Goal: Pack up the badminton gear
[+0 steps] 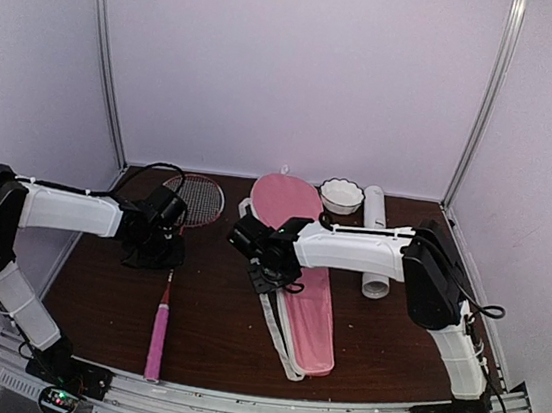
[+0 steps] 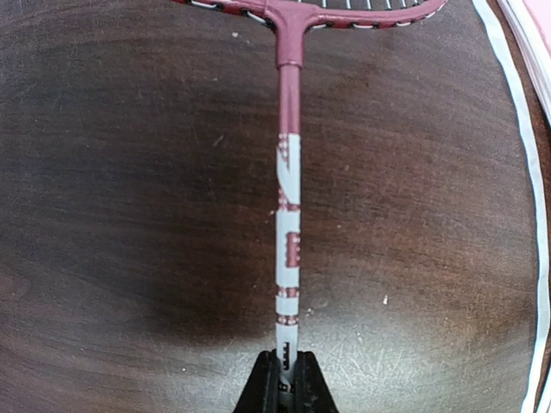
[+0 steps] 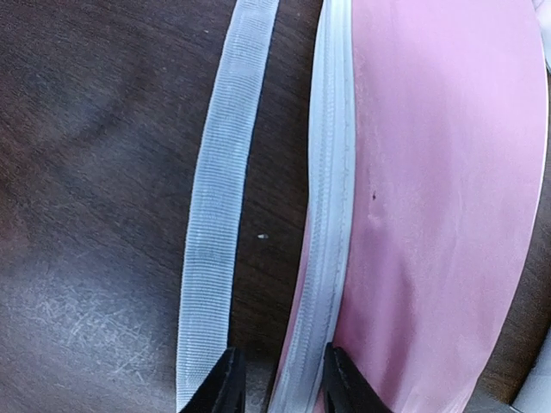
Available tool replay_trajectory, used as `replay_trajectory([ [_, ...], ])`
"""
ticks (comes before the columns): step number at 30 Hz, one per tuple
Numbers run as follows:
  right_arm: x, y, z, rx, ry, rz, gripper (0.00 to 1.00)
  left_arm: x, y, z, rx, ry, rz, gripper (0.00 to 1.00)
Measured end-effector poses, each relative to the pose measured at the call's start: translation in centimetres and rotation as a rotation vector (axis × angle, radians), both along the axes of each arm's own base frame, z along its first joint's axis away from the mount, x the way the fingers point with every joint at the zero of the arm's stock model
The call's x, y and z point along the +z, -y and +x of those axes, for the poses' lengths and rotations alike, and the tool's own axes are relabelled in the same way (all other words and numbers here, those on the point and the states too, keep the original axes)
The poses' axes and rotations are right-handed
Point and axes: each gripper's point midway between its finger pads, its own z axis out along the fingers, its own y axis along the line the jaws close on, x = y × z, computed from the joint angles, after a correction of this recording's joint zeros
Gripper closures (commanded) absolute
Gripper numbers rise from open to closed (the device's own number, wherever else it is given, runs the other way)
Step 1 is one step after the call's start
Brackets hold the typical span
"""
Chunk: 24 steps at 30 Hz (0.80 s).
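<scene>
A racket lies on the dark table, its strung head (image 1: 196, 200) at the back and its pink handle (image 1: 157, 338) toward the front. My left gripper (image 1: 155, 249) is shut on its thin white-and-pink shaft (image 2: 288, 215); in the left wrist view the fingertips (image 2: 287, 379) pinch it. The long pink cover (image 1: 298, 270) lies flat at the middle. My right gripper (image 1: 267, 266) hovers low over its left edge, jaws (image 3: 281, 383) open and astride the white zip edge (image 3: 331, 215). The long white tube (image 1: 374, 244) lies to the right of the cover.
A small white scalloped bowl (image 1: 341, 194) stands at the back between cover and tube. The cover's white strap (image 3: 215, 215) runs loose along its left side on the table. Metal frame posts and pale walls close in the back and sides.
</scene>
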Motion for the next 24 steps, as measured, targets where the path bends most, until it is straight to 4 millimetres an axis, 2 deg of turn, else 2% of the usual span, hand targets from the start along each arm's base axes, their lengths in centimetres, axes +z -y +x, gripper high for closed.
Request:
replay_trajectory([
  [2,0.1,0.5,0.1,-0.008,0.013,-0.022,0.68,0.3,0.0,0.1,-0.002,0.011,0.0,1.0],
  [5,-0.2,0.8,0.3,-0.015,0.02,-0.042,0.75,0.4,0.0,0.2,-0.007,0.016,0.001,1.0],
  [12,-1.2,1.4,0.6,-0.046,0.005,-0.038,1.0,0.3,-0.2,-0.1,-0.012,0.021,0.001,1.0],
  [15,-1.2,1.6,0.7,-0.051,0.002,-0.015,1.0,0.1,-0.3,-0.3,-0.011,0.024,0.0,1.0],
  [24,0.9,1.2,0.0,-0.037,-0.04,0.112,1.0,-1.5,-1.3,-1.9,-0.013,-0.008,0.017,1.0],
])
